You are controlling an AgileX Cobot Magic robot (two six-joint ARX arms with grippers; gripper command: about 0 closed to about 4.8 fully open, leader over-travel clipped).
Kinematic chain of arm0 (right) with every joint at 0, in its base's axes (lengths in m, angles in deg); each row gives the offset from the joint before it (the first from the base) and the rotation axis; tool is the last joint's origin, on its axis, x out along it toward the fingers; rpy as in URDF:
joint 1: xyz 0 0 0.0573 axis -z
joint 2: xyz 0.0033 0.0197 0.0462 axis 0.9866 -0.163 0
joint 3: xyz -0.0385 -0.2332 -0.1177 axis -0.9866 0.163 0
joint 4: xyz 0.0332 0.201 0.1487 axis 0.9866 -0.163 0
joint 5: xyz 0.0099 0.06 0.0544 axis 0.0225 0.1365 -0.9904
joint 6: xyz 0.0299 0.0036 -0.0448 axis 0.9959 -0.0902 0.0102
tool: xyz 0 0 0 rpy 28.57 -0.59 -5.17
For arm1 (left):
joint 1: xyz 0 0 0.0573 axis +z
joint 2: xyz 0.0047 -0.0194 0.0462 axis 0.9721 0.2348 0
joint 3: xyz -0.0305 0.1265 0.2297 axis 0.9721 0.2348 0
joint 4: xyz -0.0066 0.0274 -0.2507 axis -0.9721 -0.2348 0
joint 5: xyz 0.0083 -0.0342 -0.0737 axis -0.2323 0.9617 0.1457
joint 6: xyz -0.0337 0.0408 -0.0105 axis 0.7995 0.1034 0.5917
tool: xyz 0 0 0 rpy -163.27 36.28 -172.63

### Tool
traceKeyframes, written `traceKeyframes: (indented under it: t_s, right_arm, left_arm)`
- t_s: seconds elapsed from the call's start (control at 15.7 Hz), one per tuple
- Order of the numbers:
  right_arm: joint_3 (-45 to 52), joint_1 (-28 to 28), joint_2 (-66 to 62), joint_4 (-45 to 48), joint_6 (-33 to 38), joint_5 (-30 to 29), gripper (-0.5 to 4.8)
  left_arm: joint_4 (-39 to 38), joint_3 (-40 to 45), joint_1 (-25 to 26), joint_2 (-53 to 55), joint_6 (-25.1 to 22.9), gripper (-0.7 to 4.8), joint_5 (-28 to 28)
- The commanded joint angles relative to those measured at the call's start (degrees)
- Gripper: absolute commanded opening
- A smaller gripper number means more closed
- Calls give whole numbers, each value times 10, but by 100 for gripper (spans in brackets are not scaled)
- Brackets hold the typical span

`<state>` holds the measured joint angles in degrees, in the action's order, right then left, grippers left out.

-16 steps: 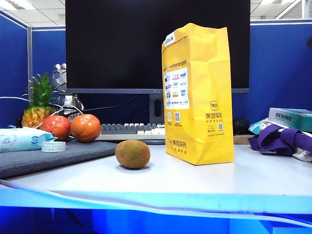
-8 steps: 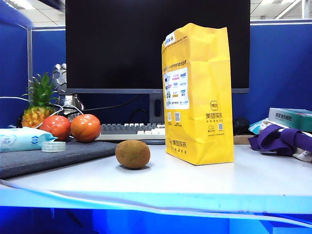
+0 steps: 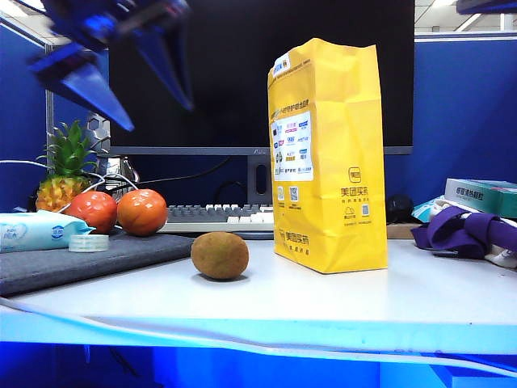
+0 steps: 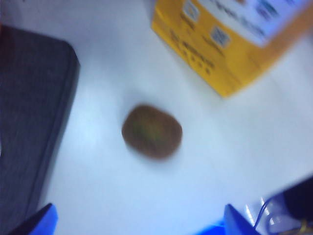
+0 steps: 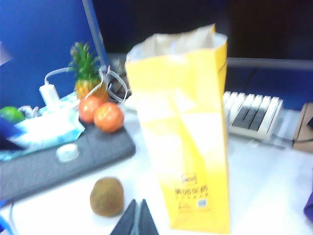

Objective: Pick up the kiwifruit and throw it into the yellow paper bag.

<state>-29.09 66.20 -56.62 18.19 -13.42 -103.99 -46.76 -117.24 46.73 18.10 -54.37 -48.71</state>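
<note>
Kiwifruit (image 3: 220,255) lies free on counter (image 3: 339,295) beside bag (image 3: 327,153); left end effector (image 3: 129,77) spread overhead for approach; right end effector (image 5: 137,219) pressed together.

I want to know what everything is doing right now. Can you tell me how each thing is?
kiwifruit: lying on the white table, untouched.
yellow paper bag: standing upright, top open.
left gripper: high above the kiwifruit, jaws wide open, empty.
right gripper: high up, facing the bag, jaws shut, empty.
two tomatoes: side by side on the grey mat.
</note>
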Motion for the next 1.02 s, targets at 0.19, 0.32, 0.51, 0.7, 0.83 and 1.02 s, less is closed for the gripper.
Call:
traceKeyframes:
  t_s: [0.19,0.32,0.51,0.7,0.83,1.02]
  right_arm:
    - [-3,0,1,3,-2,-15,-1]
    - [-3,0,1,3,-2,-15,-1]
    - [-3,0,1,3,-2,-26,-1]
    - [-3,0,1,3,-2,-45,-1]
    - [-3,0,1,3,-2,-45,-1]
    - [-3,-1,0,-26,-49,-45,-1]
  left_arm:
    - [-5,-51,0,79,102,479,92]
    - [20,-51,0,99,144,479,92]
    - [129,-51,0,115,194,477,112]
    - [198,-51,-10,115,205,477,141]
    - [188,-51,-25,122,297,477,94]
    - [43,-83,-54,160,340,479,27]
